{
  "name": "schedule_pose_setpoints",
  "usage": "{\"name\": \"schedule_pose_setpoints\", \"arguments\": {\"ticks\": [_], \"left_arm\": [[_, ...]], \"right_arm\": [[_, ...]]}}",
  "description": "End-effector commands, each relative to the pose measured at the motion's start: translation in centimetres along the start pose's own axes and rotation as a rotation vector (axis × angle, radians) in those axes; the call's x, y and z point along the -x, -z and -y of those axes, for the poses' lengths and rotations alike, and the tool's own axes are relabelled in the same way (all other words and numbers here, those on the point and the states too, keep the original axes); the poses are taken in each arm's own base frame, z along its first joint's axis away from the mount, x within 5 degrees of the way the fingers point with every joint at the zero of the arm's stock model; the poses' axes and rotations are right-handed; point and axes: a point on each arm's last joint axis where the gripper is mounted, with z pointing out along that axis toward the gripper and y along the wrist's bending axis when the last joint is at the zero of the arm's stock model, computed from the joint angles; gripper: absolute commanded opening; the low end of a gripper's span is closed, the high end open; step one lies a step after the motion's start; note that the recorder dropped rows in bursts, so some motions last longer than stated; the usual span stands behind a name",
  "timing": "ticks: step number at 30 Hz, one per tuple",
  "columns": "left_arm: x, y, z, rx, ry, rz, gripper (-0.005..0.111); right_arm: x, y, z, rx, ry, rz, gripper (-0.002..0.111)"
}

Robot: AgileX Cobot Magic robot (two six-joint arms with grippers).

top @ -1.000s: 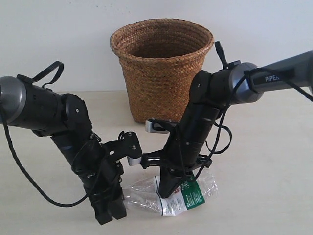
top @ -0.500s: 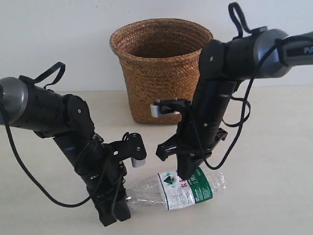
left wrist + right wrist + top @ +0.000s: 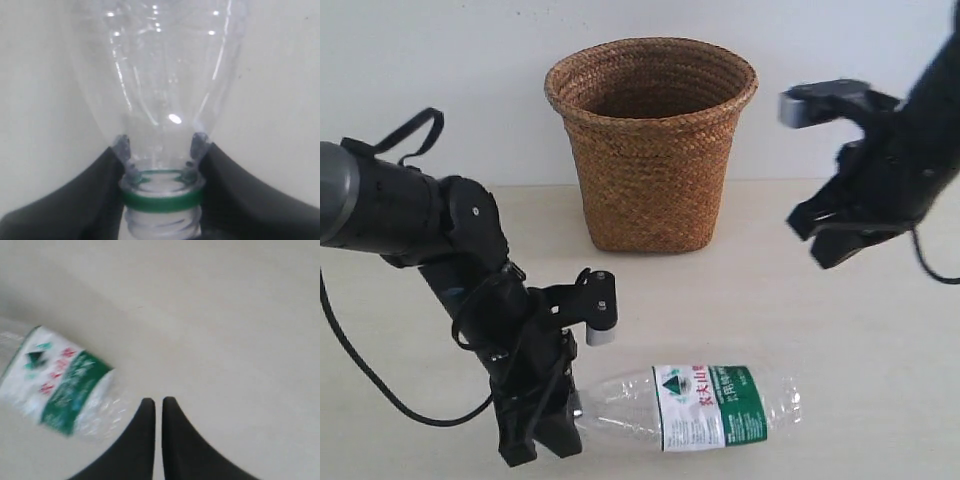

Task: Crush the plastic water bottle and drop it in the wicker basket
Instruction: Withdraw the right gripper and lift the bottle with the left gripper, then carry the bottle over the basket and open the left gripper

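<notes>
The plastic water bottle [image 3: 705, 405] lies on its side on the table, neck pointing left, label up. My left gripper [image 3: 545, 440] is shut on the bottle's neck; in the left wrist view its black fingers [image 3: 100, 190] clamp just above the green neck ring [image 3: 162, 196] of the bottle [image 3: 160, 75]. My right gripper [image 3: 835, 245] hangs in the air at the right, well above and clear of the bottle, fingers shut with nothing between them [image 3: 158, 402]. Its wrist view shows the bottle's label [image 3: 55, 390] off to one side. The wicker basket [image 3: 650, 140] stands upright at the back.
The pale tabletop [image 3: 880, 350] extends around the bottle, with a white wall [image 3: 440, 60] behind the basket. A loose black cable [image 3: 360, 360] trails from the left arm over the table.
My right gripper has lifted off the bottle and swung up and to the right. The bottle has settled flat with its label up, still held at the neck by the left gripper.
</notes>
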Motion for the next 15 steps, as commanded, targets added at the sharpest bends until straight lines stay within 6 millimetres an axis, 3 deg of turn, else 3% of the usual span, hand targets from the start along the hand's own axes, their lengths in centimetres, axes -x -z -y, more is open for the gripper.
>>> {"name": "schedule_pose_setpoints", "arguments": {"ticks": [1, 4, 9, 12, 15], "left_arm": [[1.9, 4.7, 1.4, 0.066, -0.079, 0.074, 0.004], [2.9, 8.0, 2.3, 0.1, -0.133, 0.099, 0.004], [4.5, 13.8, 2.9, 0.259, -0.17, 0.134, 0.004], [5.7, 17.0, 1.2, 0.492, -0.072, 0.221, 0.004], [6.3, 19.7, -1.8, 0.852, 0.068, 0.397, 0.004]], "right_arm": [[-3.9, 1.2, 5.2, -0.155, -0.211, 0.142, 0.0], [-5.9, 0.5, 6.6, -0.134, -0.339, 0.145, 0.0], [-6.2, -0.9, 6.1, -0.086, -0.32, 0.235, 0.0], [-5.9, -1.1, 5.5, -0.046, -0.291, 0.264, 0.0], [-5.7, -1.3, 5.0, -0.038, -0.26, 0.261, 0.0]]}}
